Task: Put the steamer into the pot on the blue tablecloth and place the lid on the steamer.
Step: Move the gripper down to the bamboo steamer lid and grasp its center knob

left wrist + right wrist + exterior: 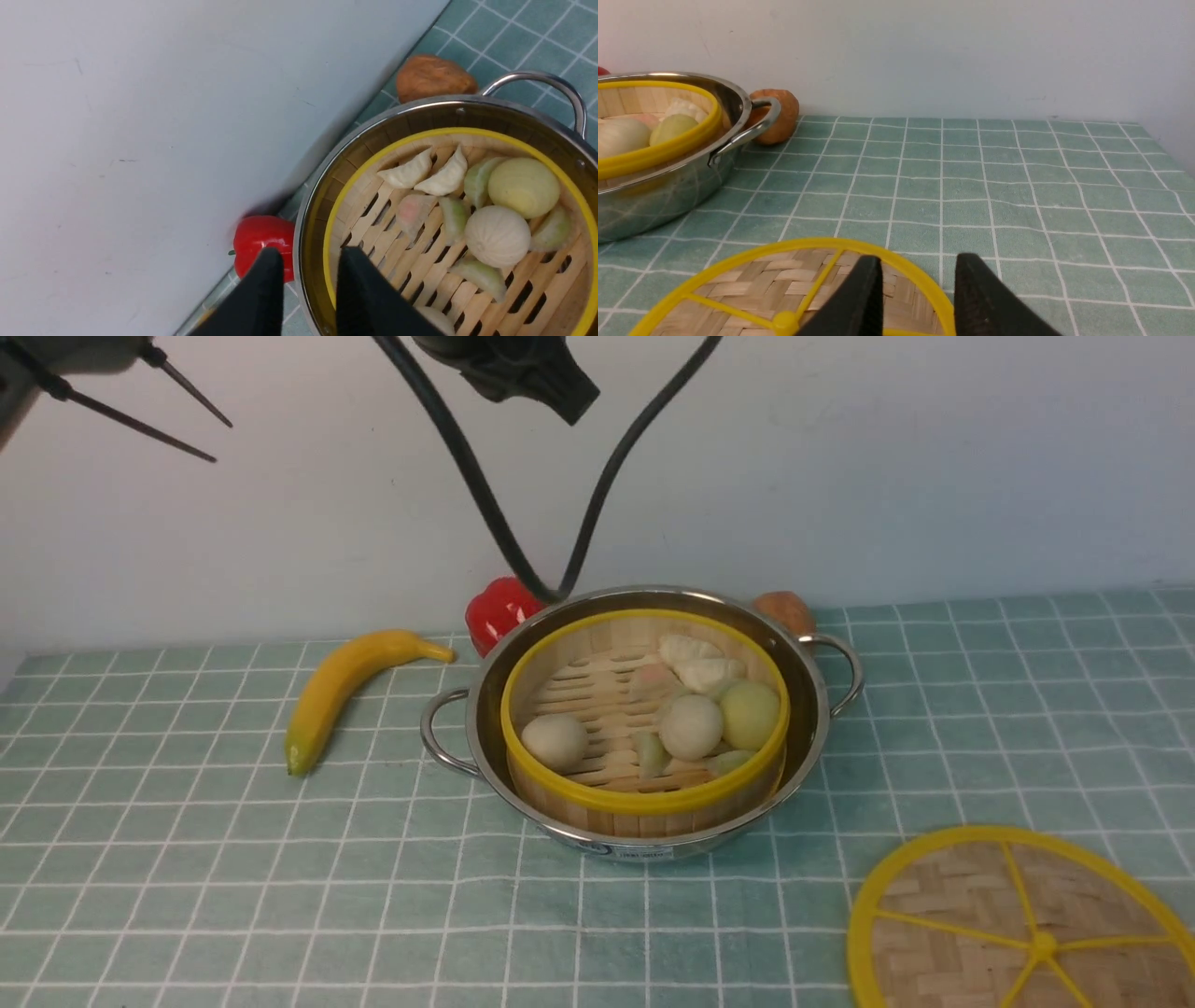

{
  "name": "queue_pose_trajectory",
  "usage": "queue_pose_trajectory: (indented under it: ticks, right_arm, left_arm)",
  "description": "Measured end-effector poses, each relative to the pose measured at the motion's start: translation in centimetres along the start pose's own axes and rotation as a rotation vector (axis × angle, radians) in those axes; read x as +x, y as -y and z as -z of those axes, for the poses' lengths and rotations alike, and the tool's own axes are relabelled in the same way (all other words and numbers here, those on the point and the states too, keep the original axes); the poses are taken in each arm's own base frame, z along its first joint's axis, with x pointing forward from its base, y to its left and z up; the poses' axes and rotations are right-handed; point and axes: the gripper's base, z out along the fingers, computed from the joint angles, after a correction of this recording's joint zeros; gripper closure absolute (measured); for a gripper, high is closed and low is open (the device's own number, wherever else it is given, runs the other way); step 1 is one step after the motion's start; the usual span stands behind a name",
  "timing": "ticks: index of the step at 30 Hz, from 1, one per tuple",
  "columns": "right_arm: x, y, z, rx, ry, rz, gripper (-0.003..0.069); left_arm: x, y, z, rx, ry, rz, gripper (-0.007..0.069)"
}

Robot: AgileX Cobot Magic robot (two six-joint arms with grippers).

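The steamer (644, 800), holding pale buns and dumplings, sits inside the steel pot (485, 709) on the blue tablecloth (187, 859). The lid (971, 915) lies flat on the cloth at the near right, apart from the pot. My left gripper (569, 401) hangs high above the pot's far left side. In the left wrist view it (308, 261) is open and empty, with the steamer (402, 242) and the pot rim (420, 105) below it. My right gripper (917, 266) is open and empty, over the lid (752, 280), its fingers well above the table. It is out of the front view.
A yellow banana (341, 686) lies left of the pot. A red pepper (499, 607) and a brown potato (789, 609) sit behind the pot against the white wall. A black cable (485, 513) hangs down from my left arm.
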Motion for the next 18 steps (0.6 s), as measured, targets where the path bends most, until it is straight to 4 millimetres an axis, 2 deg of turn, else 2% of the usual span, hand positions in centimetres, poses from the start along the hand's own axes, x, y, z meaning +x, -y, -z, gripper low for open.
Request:
queue_pose_trajectory:
  ticks: [4,5,7,8,9,10,11,12,13,14,15,16,17,18]
  right_arm:
    - [0.0,0.0,0.0,0.000,0.000,0.000,0.0416]
    - [0.0,0.0,0.0,0.000,0.000,0.000,0.0416]
    - [0.0,0.0,0.0,0.000,0.000,0.000,0.0416]
    - [0.0,0.0,0.0,0.000,0.000,0.000,0.0416]
    - [0.0,0.0,0.0,0.000,0.000,0.000,0.0416]
    - [0.0,0.0,0.0,0.000,0.000,0.000,0.0416]
    - [0.0,0.0,0.0,0.000,0.000,0.000,0.0416]
    - [0.0,0.0,0.0,0.000,0.000,0.000,0.0416]
    - [0.0,0.0,0.0,0.000,0.000,0.000,0.0416]
    - [0.0,0.0,0.0,0.000,0.000,0.000,0.0416]
    - [0.0,0.0,0.0,0.000,0.000,0.000,0.0416]
    - [0.0,0.0,0.0,0.000,0.000,0.000,0.0416]
    - [0.0,0.0,0.0,0.000,0.000,0.000,0.0416]
    - [0.0,0.0,0.0,0.000,0.000,0.000,0.0416]
  left_arm:
    - [0.5,-0.3,2.2,-0.032,0.051,0.079,0.0468]
    - [1.5,-0.5,4.5,-0.066,0.113,0.112,0.0468]
    - [2.3,-0.7,6.1,-0.095,0.159,0.129,0.0468]
    - [4.5,-0.8,8.5,-0.145,0.232,0.168,0.0468]
    - [4.5,-1.0,10.2,-0.169,0.279,0.171,0.0468]
    - [5.9,-1.0,11.0,-0.199,0.323,0.199,0.0467]
    - [9.6,-0.5,12.8,-0.254,0.398,0.261,0.0463]
    - [9.6,-0.6,13.6,-0.273,0.425,0.263,0.0463]
    - [13.1,0.2,13.8,-0.311,0.449,0.321,0.0455]
    - [15.6,0.7,14.7,-0.360,0.488,0.371,0.0449]
    - [15.9,0.9,14.1,-0.351,0.479,0.378,0.0447]
    - [20.5,2.5,14.5,-0.412,0.486,0.462,0.0437]
    - [21.4,2.9,13.9,-0.406,0.466,0.479,0.0435]
    - [22.8,3.6,14.2,-0.436,0.474,0.504,0.0432]
